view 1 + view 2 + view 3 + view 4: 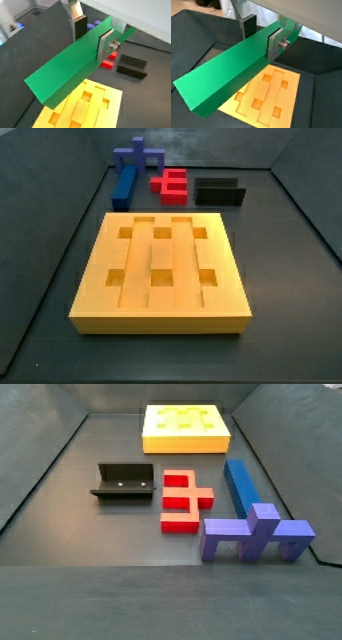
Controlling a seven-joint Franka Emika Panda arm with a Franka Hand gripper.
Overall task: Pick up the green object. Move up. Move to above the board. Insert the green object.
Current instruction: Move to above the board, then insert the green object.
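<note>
In both wrist views the gripper [93, 31] is clamped on the green bar [73, 65], its silver fingers [107, 44] pressed flat against the bar's sides near one end, so the long bar juts out from the jaws and hangs in the air. Below the bar lies the yellow board [100, 111] with its square holes and grooves, the bar's free end reaching over the board's edge [271, 95]. Neither gripper nor bar shows in the side views. Beyond the board in a side view [163, 263] sit the blue bar, the purple cross-shaped piece [128, 170], the red block [171, 183] and the black fixture [221, 191], all resting on the dark floor, well apart from the board.
</note>
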